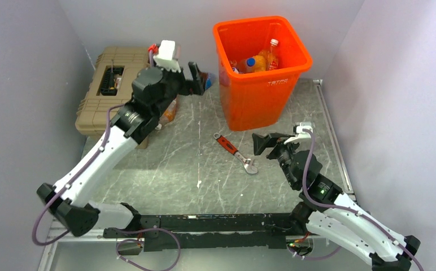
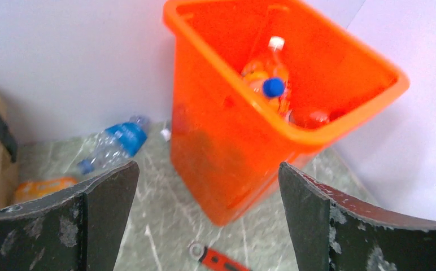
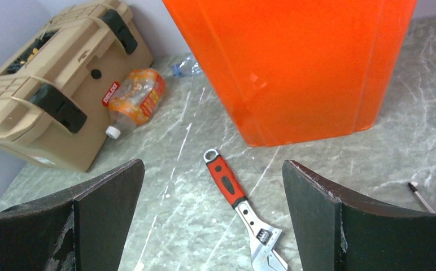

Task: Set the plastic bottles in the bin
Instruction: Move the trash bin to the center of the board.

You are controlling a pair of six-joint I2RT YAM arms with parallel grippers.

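Two bottles lie out on the desk (image 3: 374,141) as far as I can see. Several more sit in the bin (image 1: 261,96), among them a white-capped bottle (image 2: 273,53) and a blue-capped bottle (image 2: 273,87). The blue-labelled bottle (image 2: 117,142) lies on its side near the far wall, just left of the bin. The orange-labelled bottle (image 3: 135,99) lies on its side right beside the toolbox (image 3: 46,96), cap toward the near side.

My left gripper (image 2: 207,183) hangs raised to the left of the bin, spread as wide as it goes with nothing in it. My right gripper (image 3: 211,169) hangs well above the desk on the near side of the bin, close to the wrench (image 3: 232,189), equally wide and empty.

I judge both bottles light and thin-walled. The clear one looks partly crushed, so it should buckle under a firm squeeze and may squirt out sideways. I would take each across the body at the label, where the film gives some friction, and close gently. The orange one leaves little room on the toolbox side, so one finger must slide in along that face.

My desk is a smooth grey stone-look slab with pale veins, hard and probably slick, so a round bottle could roll if nudged. A screwdriver (image 3: 420,196) lies at the right. Plain pale walls (image 1: 18,84) close in on the left, far and right sides, so wide swings near the far corner look risky.
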